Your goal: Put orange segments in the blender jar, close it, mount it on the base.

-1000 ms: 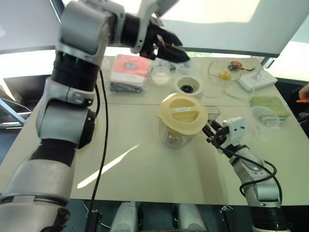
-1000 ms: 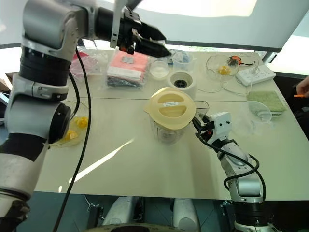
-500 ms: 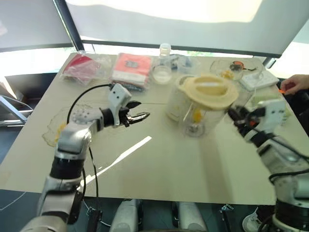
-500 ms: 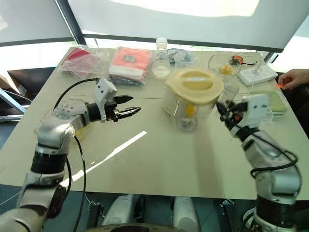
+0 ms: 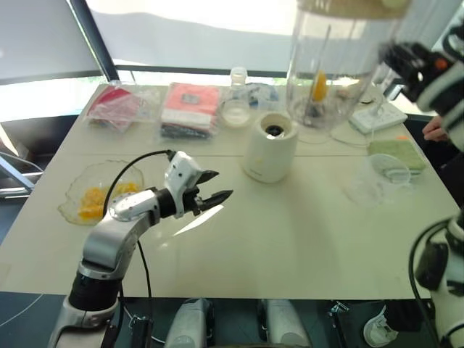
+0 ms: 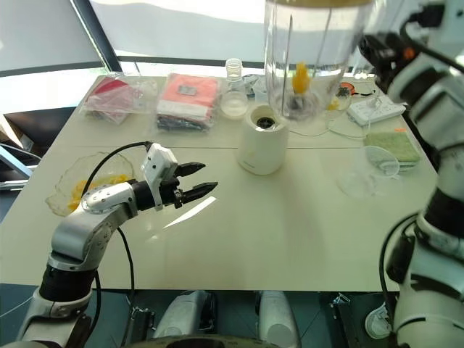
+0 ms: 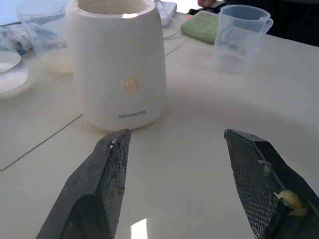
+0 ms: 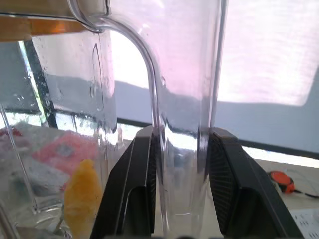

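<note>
Right gripper (image 8: pixel 179 144), jaws clamped on the handle, holds the jar (image 6: pixel 308 65) above the base (image 6: pixel 259 140); left jaws released. A crooked descent could topple the base.

I log: white base (image 5: pixel 270 147); clear blender jar (image 6: pixel 304 69), one yellow-orange segment (image 6: pixel 300 77) inside; cream table (image 5: pixel 304 232); green cloth (image 5: pixel 394 151); black mesh-patterned fingers (image 7: pixel 102 179).
</note>
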Robot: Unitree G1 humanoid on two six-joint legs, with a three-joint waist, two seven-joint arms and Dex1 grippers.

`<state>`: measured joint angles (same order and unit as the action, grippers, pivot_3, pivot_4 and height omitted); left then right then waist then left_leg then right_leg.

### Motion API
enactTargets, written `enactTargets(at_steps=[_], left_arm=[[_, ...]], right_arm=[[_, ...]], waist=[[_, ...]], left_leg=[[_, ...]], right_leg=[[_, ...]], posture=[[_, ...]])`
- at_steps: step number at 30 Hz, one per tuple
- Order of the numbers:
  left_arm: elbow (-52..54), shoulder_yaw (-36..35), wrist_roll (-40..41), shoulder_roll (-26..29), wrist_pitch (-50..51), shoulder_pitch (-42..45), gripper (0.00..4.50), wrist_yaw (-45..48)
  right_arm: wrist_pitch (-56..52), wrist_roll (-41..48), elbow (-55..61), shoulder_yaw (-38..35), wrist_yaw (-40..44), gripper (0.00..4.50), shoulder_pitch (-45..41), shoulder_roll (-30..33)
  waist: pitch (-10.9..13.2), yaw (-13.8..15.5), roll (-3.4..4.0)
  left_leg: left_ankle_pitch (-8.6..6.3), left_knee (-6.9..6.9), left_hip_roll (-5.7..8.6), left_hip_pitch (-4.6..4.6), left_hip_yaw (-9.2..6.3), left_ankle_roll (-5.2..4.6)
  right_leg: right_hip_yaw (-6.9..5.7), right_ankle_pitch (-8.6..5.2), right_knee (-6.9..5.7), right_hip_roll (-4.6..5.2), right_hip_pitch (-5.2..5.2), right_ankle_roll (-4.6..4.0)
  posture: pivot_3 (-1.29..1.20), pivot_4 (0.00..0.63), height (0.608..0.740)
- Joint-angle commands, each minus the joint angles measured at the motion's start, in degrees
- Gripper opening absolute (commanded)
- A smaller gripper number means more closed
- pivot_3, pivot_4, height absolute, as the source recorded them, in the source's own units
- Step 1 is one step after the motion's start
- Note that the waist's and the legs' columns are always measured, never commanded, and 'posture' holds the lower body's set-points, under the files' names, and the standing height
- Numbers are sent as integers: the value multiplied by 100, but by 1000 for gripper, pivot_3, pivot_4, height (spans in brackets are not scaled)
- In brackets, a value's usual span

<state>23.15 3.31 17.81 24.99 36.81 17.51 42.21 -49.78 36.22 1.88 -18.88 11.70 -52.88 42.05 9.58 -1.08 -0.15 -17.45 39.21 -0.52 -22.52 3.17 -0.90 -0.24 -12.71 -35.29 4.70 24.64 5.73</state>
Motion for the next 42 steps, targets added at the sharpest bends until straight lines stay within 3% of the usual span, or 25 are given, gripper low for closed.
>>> enactTargets(at_steps=[1,6,14,33,42], left_arm=[[177,29,-66,29,-175,-69,3101,-192],[246,-60,-79,45,-189,-229,3101,-443],[295,-62,-73,116,-245,-416,3101,-647],[45,63,-183,175,-366,-247,3101,-675],[-109,181,-287,158,-481,-114,3101,-594]], right_arm=[[822,-625,-1114,328,208,984,-565,-138],[1369,-1037,-2057,574,595,984,-891,-295],[1771,-1260,-2402,526,728,984,-877,-642],[2442,-1615,-1346,441,109,984,36,-1494],[2450,-1666,-1273,359,-163,984,341,-1609]], waist=[[0,25,0],[2,46,1],[1,36,3],[1,31,3],[1,41,4]], left_leg=[[0,0,-7,0,-1,0],[0,-7,-16,-17,-2,0],[-1,-6,-15,-81,-1,0],[7,-1,-15,-78,-3,12],[9,0,-15,-78,-4,16]], right_leg=[[-1,1,0,-6,0,-1],[-6,13,3,-1,10,21],[-9,24,8,2,72,38],[-11,29,-3,1,71,35],[-11,30,-4,1,70,35]], posture=[[0,150,740],[0,150,740],[0,150,740],[0,150,740],[0,150,740]])
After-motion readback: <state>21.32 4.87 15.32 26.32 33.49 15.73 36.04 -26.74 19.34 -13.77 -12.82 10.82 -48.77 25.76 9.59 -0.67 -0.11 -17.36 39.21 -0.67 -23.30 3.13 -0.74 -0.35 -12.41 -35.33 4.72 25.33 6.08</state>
